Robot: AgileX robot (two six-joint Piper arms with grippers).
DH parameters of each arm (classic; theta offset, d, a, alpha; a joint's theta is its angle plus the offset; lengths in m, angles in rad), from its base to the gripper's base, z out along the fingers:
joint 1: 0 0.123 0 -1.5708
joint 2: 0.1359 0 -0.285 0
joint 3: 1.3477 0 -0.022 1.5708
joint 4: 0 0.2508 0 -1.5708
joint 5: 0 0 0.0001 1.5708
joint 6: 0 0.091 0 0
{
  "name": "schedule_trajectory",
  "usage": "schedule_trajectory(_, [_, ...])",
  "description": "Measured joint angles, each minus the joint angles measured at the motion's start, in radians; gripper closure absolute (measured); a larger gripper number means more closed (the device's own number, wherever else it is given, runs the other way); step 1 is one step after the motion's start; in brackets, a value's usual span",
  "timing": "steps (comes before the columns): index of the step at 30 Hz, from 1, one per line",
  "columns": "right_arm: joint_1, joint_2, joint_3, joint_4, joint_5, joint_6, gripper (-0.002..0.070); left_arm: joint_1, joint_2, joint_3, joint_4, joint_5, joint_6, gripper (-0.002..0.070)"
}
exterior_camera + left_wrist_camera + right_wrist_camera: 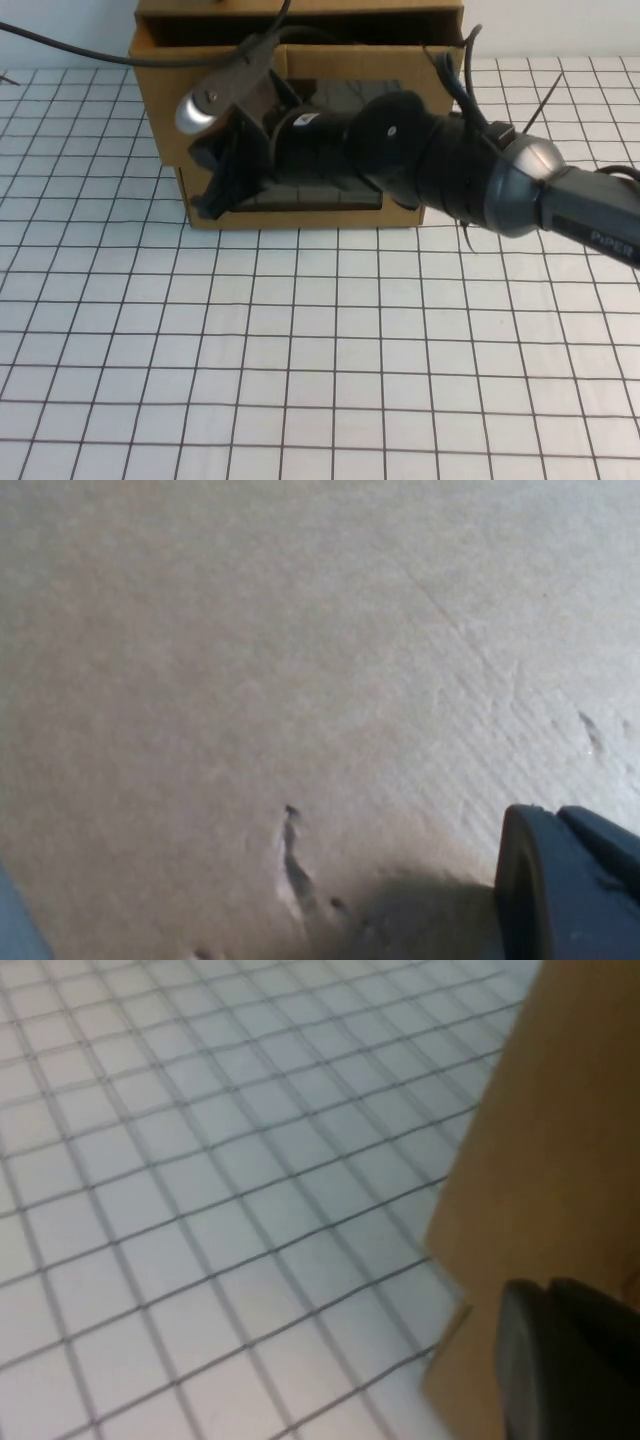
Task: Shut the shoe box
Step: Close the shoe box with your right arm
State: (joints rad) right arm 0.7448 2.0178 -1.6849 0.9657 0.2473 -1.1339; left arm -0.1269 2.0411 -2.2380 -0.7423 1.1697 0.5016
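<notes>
The shoe box (pixel 160 110) is brown cardboard and stands at the back middle of the table. Its drawer front (pixel 300 218) sticks out a little towards me. My right arm (pixel 520 185) reaches in from the right across that front and hides most of the window. My right gripper (pixel 212 190) is at the front's lower left corner. In the right wrist view the right gripper (pixel 570 1360) sits against a cardboard edge (pixel 540 1160) above the gridded table (pixel 200 1180). In the left wrist view my left gripper (pixel 570 890) is very close to a plain cardboard surface (pixel 300 680). The left gripper does not show in the high view.
A grey, silver-capped part (pixel 197 112) with a black cable (pixel 80 50) hangs over the box's upper left. More cardboard (pixel 300 10) lies along the picture's top edge, above a dark gap. White gridded table (pixel 300 350) stretches in front of the box.
</notes>
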Motion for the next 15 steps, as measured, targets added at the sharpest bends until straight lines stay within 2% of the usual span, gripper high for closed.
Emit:
schedule_trajectory(7, [-0.055, 0.047, -0.109, 0.031, 0.048, -0.004, 0.0689, 0.0, 0.001, 0.0, -0.033, 0.01, 0.006, 0.068])
schedule_trajectory(15, [-0.057, 0.039, -0.117, 0.021, 0.096, -0.038, 0.0689, 0.0, 0.005, 0.0, -0.049, 0.02, 0.014, 0.068])
